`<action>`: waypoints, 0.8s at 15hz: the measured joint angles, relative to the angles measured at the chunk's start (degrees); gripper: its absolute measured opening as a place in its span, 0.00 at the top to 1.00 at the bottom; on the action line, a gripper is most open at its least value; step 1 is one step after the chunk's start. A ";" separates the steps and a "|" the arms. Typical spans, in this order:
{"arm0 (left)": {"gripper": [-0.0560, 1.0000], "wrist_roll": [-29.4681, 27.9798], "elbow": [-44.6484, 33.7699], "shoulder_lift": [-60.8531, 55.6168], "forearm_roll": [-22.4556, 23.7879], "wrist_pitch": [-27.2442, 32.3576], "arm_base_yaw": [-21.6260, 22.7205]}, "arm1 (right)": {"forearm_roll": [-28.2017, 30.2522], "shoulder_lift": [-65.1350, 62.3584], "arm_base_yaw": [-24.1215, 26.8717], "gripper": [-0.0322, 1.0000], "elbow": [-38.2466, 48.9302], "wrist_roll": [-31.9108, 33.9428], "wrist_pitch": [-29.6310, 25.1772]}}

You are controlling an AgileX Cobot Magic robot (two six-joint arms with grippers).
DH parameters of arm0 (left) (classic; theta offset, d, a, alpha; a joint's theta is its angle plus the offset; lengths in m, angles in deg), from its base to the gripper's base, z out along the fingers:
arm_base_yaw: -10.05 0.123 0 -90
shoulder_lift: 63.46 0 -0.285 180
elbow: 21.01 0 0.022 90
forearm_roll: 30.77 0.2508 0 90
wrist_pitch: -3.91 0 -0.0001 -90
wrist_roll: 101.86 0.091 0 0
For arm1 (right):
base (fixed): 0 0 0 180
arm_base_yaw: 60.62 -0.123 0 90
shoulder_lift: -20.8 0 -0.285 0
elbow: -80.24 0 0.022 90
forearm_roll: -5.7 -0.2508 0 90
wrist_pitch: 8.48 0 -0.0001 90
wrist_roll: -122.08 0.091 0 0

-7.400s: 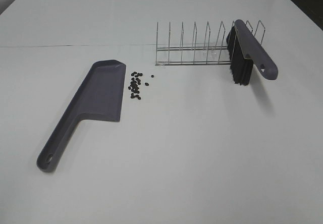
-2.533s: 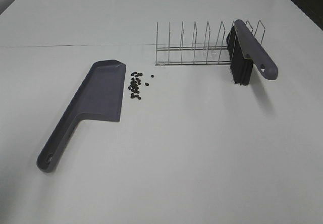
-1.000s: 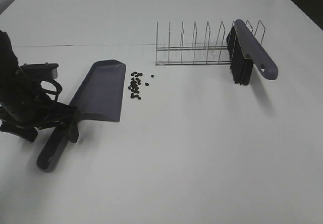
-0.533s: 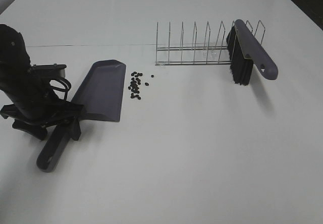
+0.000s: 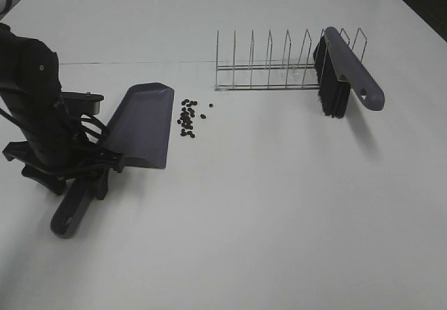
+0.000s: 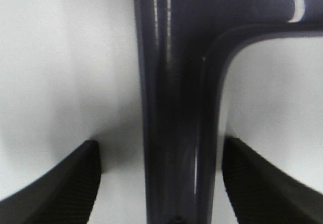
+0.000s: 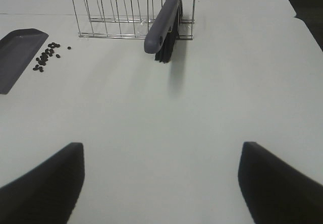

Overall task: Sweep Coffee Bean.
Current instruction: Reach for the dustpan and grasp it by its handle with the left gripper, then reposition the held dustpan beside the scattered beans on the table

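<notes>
Black ribbed fingers (image 6: 60, 188) of the left gripper (image 5: 92, 176) stand either side of the handle (image 5: 70, 212) of the grey-purple dustpan (image 5: 143, 121), low at the left of the high view. The jaws are partly drawn in but not clamped. In the wrist view, white table (image 5: 279, 219) shows between the handle and one finger, while the other finger is almost against it. So nothing is held yet.

A second ago this arm sat further toward the left edge with its jaws wider, and shortly before that it was not in the picture at all. It has come in over the handle and is narrowing on it. The dustpan itself lies flat where it lay.

Just beside its long right-hand edge, left of centre, the coffee bean (image 5: 187, 120) cluster is unmoved, with a couple of strays toward the wire rack (image 5: 269, 69). The brush (image 5: 349, 72) leans in the rack's end slots at the upper right, untouched.

The right gripper (image 7: 161, 183) hangs wide open over bare table with nothing between its fingers, and it does not show in the high view.

By my reading the pan is about to be secured, which is only the first step. Sweeping cannot begin until the brush is fetched too.
</notes>
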 joint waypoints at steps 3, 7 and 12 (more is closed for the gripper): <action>0.64 -1.20 0.00 0.06 0.40 0.23 0.00 | 0.00 0.00 0.00 0.28 0.00 0.00 0.00; 0.64 -1.89 0.00 -0.06 0.40 0.34 0.00 | 0.00 0.00 0.00 0.28 0.00 0.00 0.00; 0.64 -3.84 -0.23 -6.76 0.97 2.69 0.00 | 0.00 0.00 0.00 0.28 0.00 0.00 0.00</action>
